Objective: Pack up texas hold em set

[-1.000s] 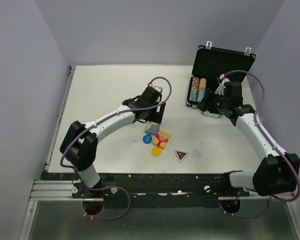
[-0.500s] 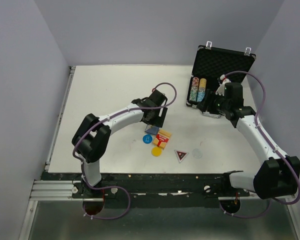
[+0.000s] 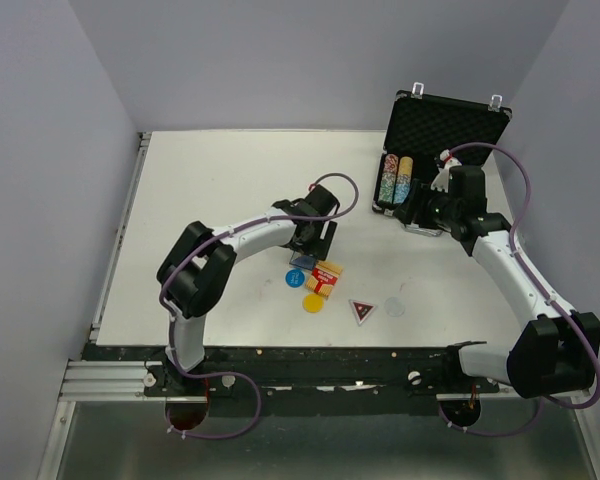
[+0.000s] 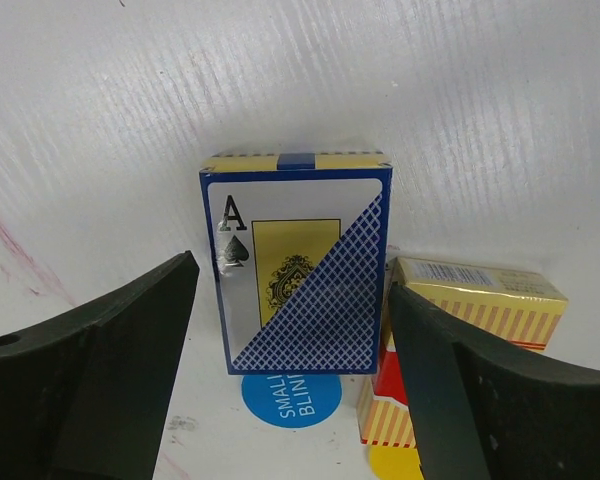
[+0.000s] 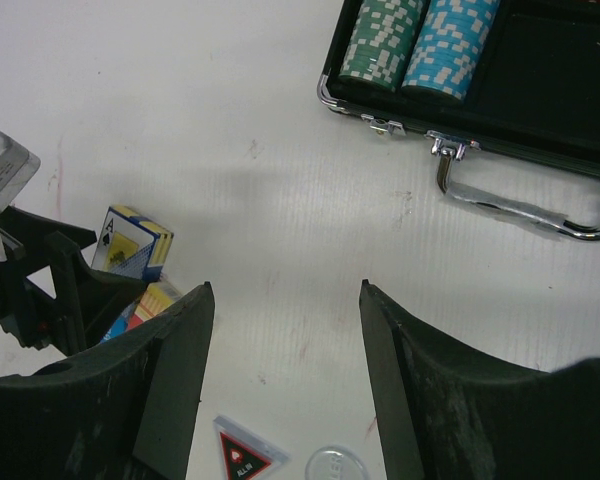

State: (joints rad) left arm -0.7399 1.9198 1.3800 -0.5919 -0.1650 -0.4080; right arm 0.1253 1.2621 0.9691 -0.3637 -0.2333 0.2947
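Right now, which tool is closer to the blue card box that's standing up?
Left. The left tool has its open fingers on either side of the blue-and-gold card box. The right tool hovers far off, near the silver handle of the black case.

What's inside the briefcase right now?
Two chip rows, one red and green, the other yellow and light blue, at the briefcase's left end. The right arm covers most of the remaining tray; other contents unseen.

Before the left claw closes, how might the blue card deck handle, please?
The blue card deck looks boxy and stiff, so it should grip firmly. Its glossy wrap may be slippery. Standing on end, it could tip if nudged.
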